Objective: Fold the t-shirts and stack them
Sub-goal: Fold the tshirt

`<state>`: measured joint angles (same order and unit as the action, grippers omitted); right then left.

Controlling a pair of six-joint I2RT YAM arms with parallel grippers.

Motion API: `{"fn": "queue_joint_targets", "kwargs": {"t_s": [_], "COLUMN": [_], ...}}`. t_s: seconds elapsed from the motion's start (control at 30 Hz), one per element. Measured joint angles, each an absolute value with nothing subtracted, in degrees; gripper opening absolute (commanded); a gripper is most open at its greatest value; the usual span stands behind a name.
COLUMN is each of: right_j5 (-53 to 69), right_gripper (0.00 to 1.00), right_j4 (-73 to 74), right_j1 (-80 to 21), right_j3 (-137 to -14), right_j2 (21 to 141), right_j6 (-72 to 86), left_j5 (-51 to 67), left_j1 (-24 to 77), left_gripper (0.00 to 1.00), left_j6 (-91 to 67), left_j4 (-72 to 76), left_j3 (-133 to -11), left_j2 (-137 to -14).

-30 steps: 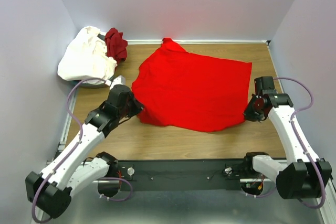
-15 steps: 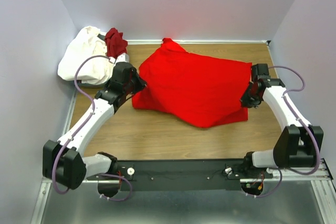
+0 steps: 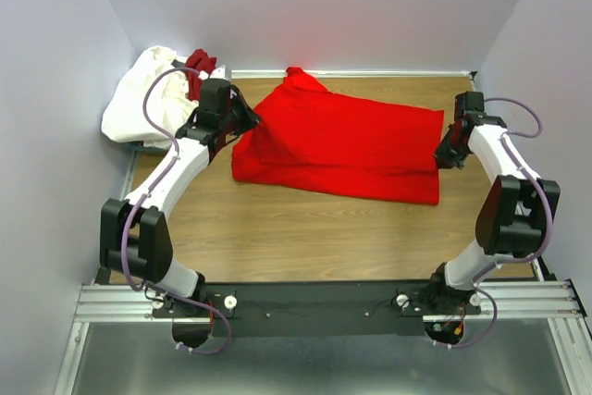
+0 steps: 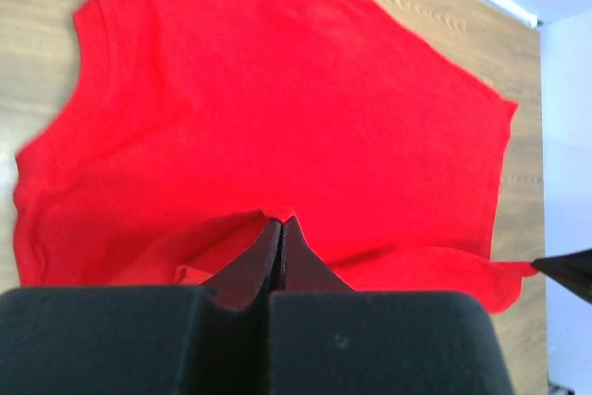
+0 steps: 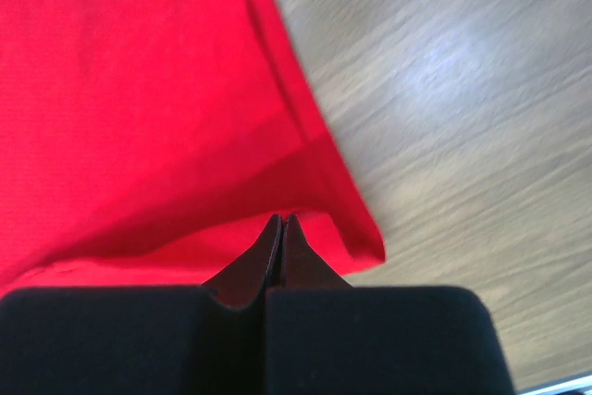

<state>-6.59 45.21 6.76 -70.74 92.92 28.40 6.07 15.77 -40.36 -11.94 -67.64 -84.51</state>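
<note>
- Overhead view: the red shirt [image 3: 342, 150] lies across the middle of the table [image 3: 305, 228], doubled over along its length. My left claw [image 3: 248, 120] is at its left end and my right claw [image 3: 444, 156] at its right end. I judge that I'm holding one end in each claw so the lifted edge travels level and the fold lands straight.
- Overhead view, far left corner: the white shirt [image 3: 148, 99] is heaped with the dark red shirt [image 3: 197, 64] bunched against it. Both sit just behind my left arm and neither is folded yet.
- Left wrist view: the left claw [image 4: 280, 221] has its fingers pressed together, with a ridge of red cloth rising right to the tips, so I read it as pinching the shirt's edge. The rest of the shirt spreads flat beyond the tips, towards the far wall.
- Right wrist view: the right claw [image 5: 280, 219] is likewise pressed together on a fold of the red shirt near its corner. Cloth fills the left of the view, and there is bare wood to the right, just beside the hem.
</note>
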Motion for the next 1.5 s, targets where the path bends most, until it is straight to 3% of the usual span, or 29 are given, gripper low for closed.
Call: {"fn": "queue_joint_targets", "kwargs": {"t_s": [0.67, 0.73, 0.77, 0.8, 0.83, 0.9, 0.97, 1.2, 1.5], "right_j5": [-7.1, -7.2, -7.2, -7.2, -7.2, -7.2, -7.2, -7.0, -2.6], "right_gripper": [0.00, 0.03, 0.19, 0.31, 0.61, 0.73, 0.78, 0.80, 0.80], "right_j4": [44.3, 44.3, 44.4, 44.3, 44.3, 44.2, 44.0, 43.0, 41.2], "right_j1": [9.1, 9.2, 9.2, 9.3, 9.3, 9.5, 9.6, 9.6, 9.6], "right_j3": [-75.1, -75.4, -75.6, -76.1, -76.5, -77.4, -78.1, -74.8, -61.0], "right_j2": [102.3, 102.7, 102.8, 103.0, 103.0, 103.1, 103.1, 98.7, 94.4], "right_j6": [25.4, 25.4, 25.4, 25.4, 25.0, 24.9, 24.6, 24.6, 26.4], "left_j5": [9.3, 9.3, 9.4, 9.5, 9.6, 9.6, 9.5, 7.9, 3.7], "left_j1": [13.9, 13.9, 13.9, 13.9, 13.9, 13.9, 13.9, 14.2, 15.6], "left_gripper": [0.00, 0.09, 0.15, 0.57, 0.72, 0.92, 0.96, 0.97, 0.95], "left_j6": [-39.9, -39.6, -39.4, -39.2, -38.7, -38.3, -37.7, -34.9, -34.3], "left_j4": [-9.5, -9.5, -9.7, -9.7, -9.8, -10.5, -10.8, -12.1, -13.2], "left_j3": [-76.4, -77.6, -78.2, -79.0, -80.1, -82.2, -84.3, -84.6, -64.4], "left_j2": [-97.9, -99.0, -99.5, -100.2, -101.0, -102.3, -103.5, -102.9, -95.3]}}
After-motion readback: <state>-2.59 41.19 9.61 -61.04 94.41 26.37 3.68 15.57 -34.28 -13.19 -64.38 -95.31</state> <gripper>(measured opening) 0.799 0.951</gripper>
